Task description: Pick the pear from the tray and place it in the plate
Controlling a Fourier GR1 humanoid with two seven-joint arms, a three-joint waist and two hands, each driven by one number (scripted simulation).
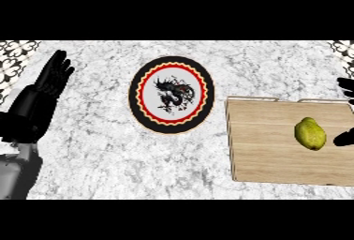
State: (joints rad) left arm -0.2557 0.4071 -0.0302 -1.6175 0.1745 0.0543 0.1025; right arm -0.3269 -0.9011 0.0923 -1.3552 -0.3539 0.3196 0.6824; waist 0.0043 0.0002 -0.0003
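Note:
A yellow-green pear (pixel 310 133) lies on the wooden tray (pixel 266 150) at the right. The round plate (pixel 171 95), black-rimmed with a red ring and a dark dragon figure, sits on the marble counter left of the tray. My right hand (pixel 346 89) shows only partly at the right edge, just right of the pear and apart from it; the rest of that hand is cut off by the frame. My left hand (pixel 54 75) rests open at the far left, fingers up.
Marble counter (pixel 104 154) stretches between my left forearm and the tray. Patterned floor tiles (pixel 15 56) show in the top corners.

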